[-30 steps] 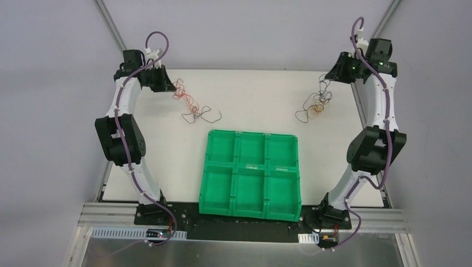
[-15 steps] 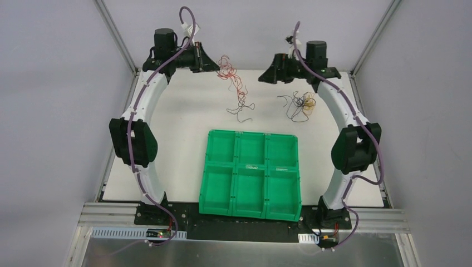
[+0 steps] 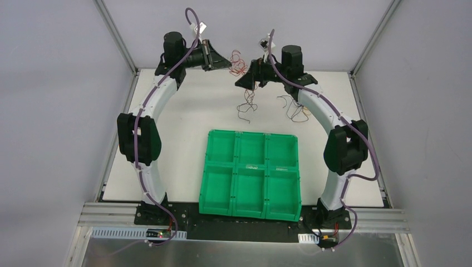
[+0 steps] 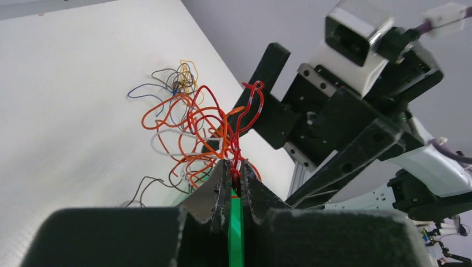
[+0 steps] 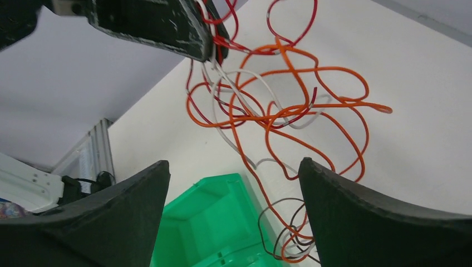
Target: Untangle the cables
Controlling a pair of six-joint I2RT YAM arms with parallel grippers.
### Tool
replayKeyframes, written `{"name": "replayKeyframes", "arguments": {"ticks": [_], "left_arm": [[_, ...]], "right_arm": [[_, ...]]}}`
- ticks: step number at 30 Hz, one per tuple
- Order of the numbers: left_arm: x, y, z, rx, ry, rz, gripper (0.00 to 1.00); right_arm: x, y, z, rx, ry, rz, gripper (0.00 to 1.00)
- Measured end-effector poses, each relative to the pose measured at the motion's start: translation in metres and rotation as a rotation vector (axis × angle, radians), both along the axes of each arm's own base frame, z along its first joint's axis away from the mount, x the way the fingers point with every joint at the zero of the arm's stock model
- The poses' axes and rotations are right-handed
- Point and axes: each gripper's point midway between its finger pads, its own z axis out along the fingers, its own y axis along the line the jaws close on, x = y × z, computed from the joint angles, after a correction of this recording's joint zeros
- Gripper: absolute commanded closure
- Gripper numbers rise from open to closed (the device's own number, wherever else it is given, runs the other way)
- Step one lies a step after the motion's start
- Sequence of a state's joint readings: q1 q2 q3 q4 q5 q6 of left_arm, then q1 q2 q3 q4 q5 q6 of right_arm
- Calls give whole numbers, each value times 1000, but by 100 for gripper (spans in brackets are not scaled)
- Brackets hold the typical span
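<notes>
My left gripper (image 3: 227, 63) is raised over the back middle of the table and shut on a tangle of red, orange, white and black cables (image 3: 241, 68). The tangle hangs down toward the table, its black tail (image 3: 246, 107) lowest. In the left wrist view the fingertips (image 4: 222, 173) pinch red strands, and loops (image 4: 200, 125) fan out above. My right gripper (image 3: 239, 84) is open just beside this tangle. In its wrist view the wide jaws (image 5: 234, 167) frame the hanging loops (image 5: 278, 111). A second bundle of black and yellow cables (image 3: 295, 108) lies on the table.
A green six-compartment bin (image 3: 236, 172) sits at the table's near middle, and one corner of the bin (image 5: 211, 222) shows below the right jaws. The two arms arch toward each other at the back. Metal frame posts stand at the back corners.
Both arms swung from the back corners in to the back middle. The right gripper opened and left its black-yellow bundle on the table. The left gripper lifted its red-orange tangle.
</notes>
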State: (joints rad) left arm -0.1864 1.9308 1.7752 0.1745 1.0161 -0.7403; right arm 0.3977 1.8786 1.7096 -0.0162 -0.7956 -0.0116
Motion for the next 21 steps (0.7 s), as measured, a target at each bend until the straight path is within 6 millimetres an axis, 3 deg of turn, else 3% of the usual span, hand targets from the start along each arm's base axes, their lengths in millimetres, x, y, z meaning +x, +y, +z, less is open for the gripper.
{"name": "replayKeyframes", "arguments": {"ticks": [4,5,10,11,14,16,21], "left_arm": [[1,-1,4,-27,2,4,100],[1,-1,3,-32,10,5,100],[0,0,-4,-41,43,10,96],[0,2,-7,-40,52,12,92],[-6,9,-17,-29,75,20,58],[-11,17,-22,-4,65,25,43],[-28,42,-17,112,-46,38,34]], "right_arm": [[9,3,-15,-17,-35,-17,88],[10,4,-18,-22,-46,-22,100],[21,1,-18,-36,-107,-59,100],[23,-1,-17,-39,-119,-66,100],[28,-12,-17,-57,-150,-92,100],[30,-21,-16,-70,-173,-105,100],[25,-34,0,-103,-265,-94,100]]}}
